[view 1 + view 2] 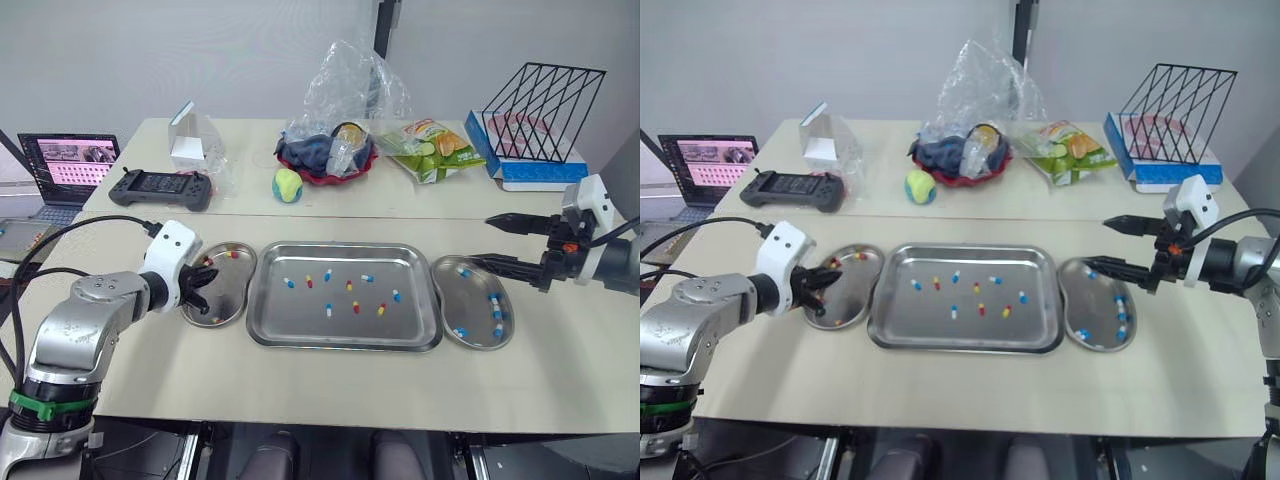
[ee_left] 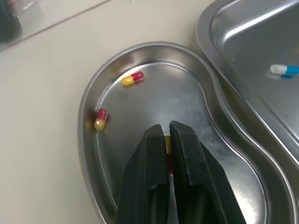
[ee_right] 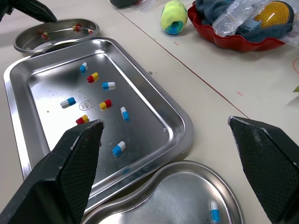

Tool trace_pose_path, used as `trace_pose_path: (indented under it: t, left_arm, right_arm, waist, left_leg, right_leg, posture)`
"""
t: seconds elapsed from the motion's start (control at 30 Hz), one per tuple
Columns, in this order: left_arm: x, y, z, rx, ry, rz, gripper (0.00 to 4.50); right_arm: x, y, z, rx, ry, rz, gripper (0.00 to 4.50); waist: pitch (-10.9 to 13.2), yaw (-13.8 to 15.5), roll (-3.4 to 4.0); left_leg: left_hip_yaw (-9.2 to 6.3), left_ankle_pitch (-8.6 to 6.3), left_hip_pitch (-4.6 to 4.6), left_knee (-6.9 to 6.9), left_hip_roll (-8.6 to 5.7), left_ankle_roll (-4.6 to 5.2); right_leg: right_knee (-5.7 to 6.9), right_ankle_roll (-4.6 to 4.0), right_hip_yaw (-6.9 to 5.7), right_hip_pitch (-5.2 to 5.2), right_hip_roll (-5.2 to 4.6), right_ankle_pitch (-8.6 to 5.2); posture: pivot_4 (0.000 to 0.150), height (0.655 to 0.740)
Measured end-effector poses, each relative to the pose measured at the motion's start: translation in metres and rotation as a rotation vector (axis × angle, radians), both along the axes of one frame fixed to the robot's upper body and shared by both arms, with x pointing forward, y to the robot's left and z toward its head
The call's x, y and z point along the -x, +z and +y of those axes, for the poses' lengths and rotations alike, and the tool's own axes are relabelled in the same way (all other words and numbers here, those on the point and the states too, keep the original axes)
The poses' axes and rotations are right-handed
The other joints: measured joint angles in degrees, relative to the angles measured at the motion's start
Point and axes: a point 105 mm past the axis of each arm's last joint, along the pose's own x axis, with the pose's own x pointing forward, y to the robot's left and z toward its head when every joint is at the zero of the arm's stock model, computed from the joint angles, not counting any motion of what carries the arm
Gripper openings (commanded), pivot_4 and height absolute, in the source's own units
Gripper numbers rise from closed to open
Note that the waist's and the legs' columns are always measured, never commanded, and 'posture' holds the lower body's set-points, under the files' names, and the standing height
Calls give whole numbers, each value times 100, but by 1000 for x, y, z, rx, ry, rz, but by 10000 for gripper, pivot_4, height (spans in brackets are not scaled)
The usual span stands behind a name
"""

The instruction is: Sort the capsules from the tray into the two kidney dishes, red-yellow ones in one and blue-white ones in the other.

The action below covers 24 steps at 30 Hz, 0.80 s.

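**Q:** Nearest item?
**A:** My left gripper (image 2: 164,129), low over the left dish (image 2: 88,107). My fingers are all but closed, pinching one held capsule (image 2: 167,145), red-yellow, between them.

**Q:** What lies in that dish?
**A:** A few loose capsules (image 2: 132,78), red-yellow, on the floor of the dish and clear of my fingers.

**Q:** Next entry?
**A:** The tray (image 1: 345,343), between the two dishes and just beside each. It holds nine scattered capsules: five tray blue-whites (image 1: 327,309) and four tray red-yellows (image 1: 356,307), none touching another.

**Q:** The other dish?
**A:** The right dish (image 1: 470,305), at the tray's right end. It holds five dish blue-whites (image 1: 497,313), most of them along its outer side.

**Q:** Your right gripper?
**A:** My right gripper (image 1: 481,241) is above the far end of the right dish. Its fingers are spread wide and hold nothing.

**Q:** Beyond that?
**A:** The far half of the table, left to right:
- laptop (image 1: 68,160), off the table's left edge
- controller (image 1: 160,187)
- small clear box (image 1: 190,140)
- ball (image 1: 287,185), yellow-green
- red bowl (image 1: 325,170) with cloth and a crumpled plastic bag (image 1: 350,85) over it
- snack packet (image 1: 432,150)
- wire rack (image 1: 540,105), standing on a blue box (image 1: 535,172)
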Motion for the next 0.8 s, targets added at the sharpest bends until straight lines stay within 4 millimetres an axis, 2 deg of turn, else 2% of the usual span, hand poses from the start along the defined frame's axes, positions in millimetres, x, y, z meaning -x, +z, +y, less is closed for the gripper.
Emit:
trace_pose_path:
  t: [0.03, 0.17, 0.33, 0.37, 0.5, 0.57, 0.63, 0.7, 0.8]
  left_arm:
    - [-1, -1, -2, 27, 0, -3, 14129]
    - [-2, -2, -3, 56, -5, -5, 26105]
    - [-5, 13, 5, 78, -6, -78, 43235]
    - [-5, 15, 7, 79, -6, -90, 44553]
    - [-7, 35, 24, 105, -13, -190, 44553]
    - [-3, 54, 46, 115, -16, -282, 44553]
    - [6, 63, 71, 112, 8, -330, 44553]
    - [16, 57, 92, 122, 34, -324, 44553]
    - [30, 40, 112, 177, 37, -301, 44553]
  right_arm:
    - [0, 0, 0, 0, 2, 1, 45000]
    - [0, 0, 0, 0, 5, 2, 45000]
    - [0, -1, -1, -4, 3, 8, 45000]
    - [0, -1, -1, -5, 3, 9, 45000]
    - [-2, -1, -6, -11, -5, 9, 45000]
    - [-8, -1, -17, -21, -39, 1, 45000]
    - [-12, -3, -25, -41, -72, -8, 45000]
    - [-14, -8, -32, -54, -104, -4, 45000]
    - [-16, -18, -42, -64, -143, 11, 45000]
  waist:
    - [0, -4, 0]
    - [0, -17, 0]
    - [0, -25, 0]
    - [0, -22, 0]
    - [0, -25, 0]
    - [1, -48, -2]
    - [0, -80, 0]
    - [-1, -87, 6]
    - [1, -78, 2]
  left_leg:
    - [0, 0, 1, 0, 1, 0]
    - [0, 0, 0, -1, 2, 0]
    - [0, 0, 0, -2, 3, 0]
    - [0, 0, 0, -2, 2, 0]
    - [1, 0, 0, -2, 3, -1]
    - [1, 1, 2, -5, 5, -2]
    - [4, 0, 8, -15, 6, -1]
    - [7, 0, 9, -19, 5, 0]
    - [5, -1, 3, -12, 5, 2]
  right_leg:
    - [1, 0, 0, 0, 0, 0]
    - [2, 0, 0, -3, 1, 0]
    - [2, 0, 0, -4, 1, 0]
    - [1, 0, 0, -3, 1, 0]
    - [1, 0, 0, -6, 1, 0]
    - [1, -1, 0, -8, 2, 0]
    - [-4, -1, 2, -7, 2, 0]
    - [-5, -1, 3, -8, 1, 0]
    - [-2, -2, 1, -9, 1, 1]
  posture:
    - [1500, 7400]
    - [1500, 7400]
    - [1500, 7400]
    - [1500, 7400]
    - [1500, 7400]
    - [1500, 7400]
    - [1500, 7400]
    - [1500, 7400]
    - [1500, 7400]
